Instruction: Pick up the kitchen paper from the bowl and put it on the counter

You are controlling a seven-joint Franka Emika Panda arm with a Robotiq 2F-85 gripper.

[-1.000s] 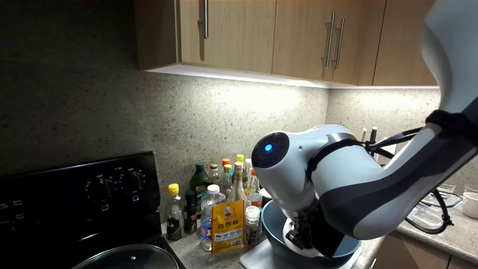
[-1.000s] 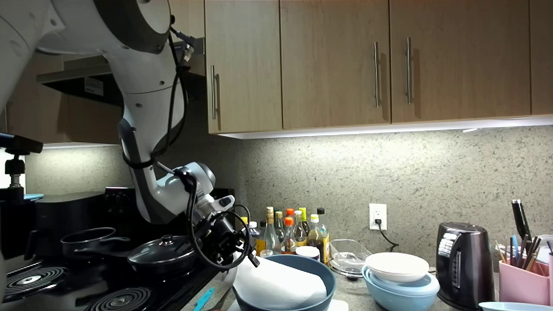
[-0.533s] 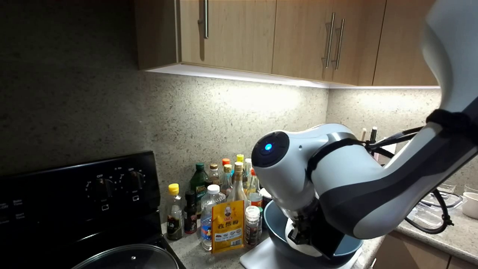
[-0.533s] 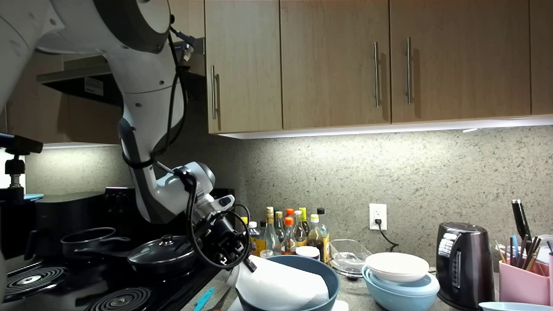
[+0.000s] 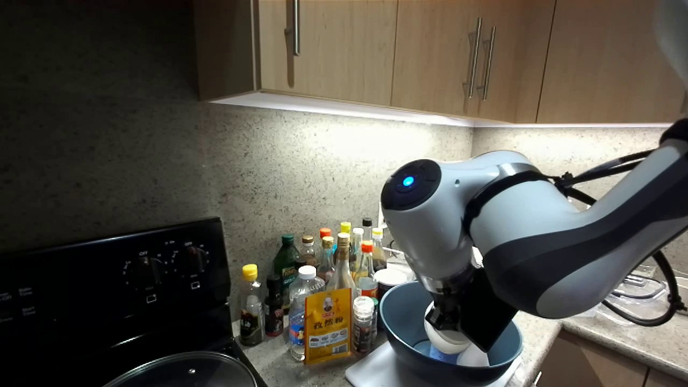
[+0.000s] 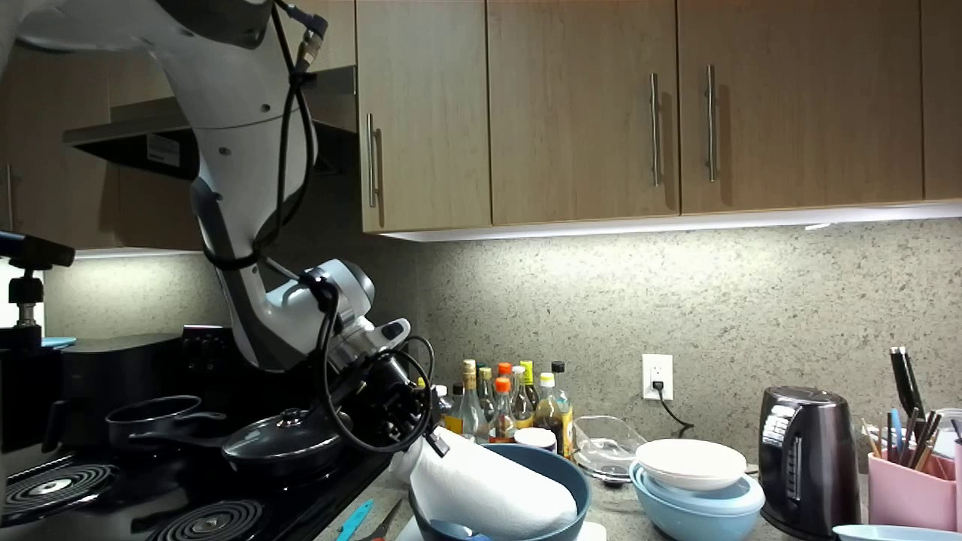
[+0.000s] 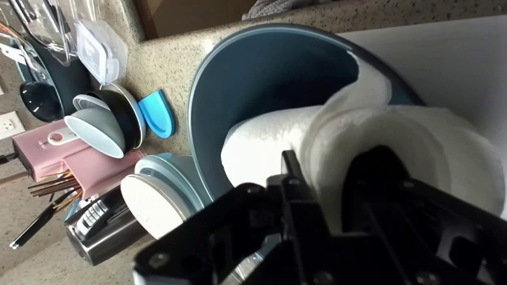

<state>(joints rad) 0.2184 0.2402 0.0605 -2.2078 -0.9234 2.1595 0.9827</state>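
The thick white kitchen paper (image 6: 496,485) leans at a slant in the large blue-grey bowl (image 7: 253,67), its far end low inside and its near end raised over the rim. My gripper (image 7: 332,174) is shut on the wall of that raised end. One finger (image 7: 292,164) lies along the outside of the roll; the other goes into the dark hollow core, where its tip is hidden. In an exterior view, a light-blue thing (image 5: 442,355) shows under the roll in the bowl. The speckled counter (image 7: 170,63) surrounds the bowl.
Beneath the bowl is a white board (image 5: 371,371). Several bottles (image 6: 518,406) and a yellow packet (image 5: 328,327) stand close behind. Stacked bowls (image 6: 699,503) and a kettle (image 6: 808,458) are at one side; the black stove (image 6: 188,496) with a lidded pan (image 6: 282,443) is at the other.
The jaws have come together on the roll's end. The arm has since risen a little, lifting that end, and more of the bowl's inside shows beneath. The bowl shifted slightly earlier.
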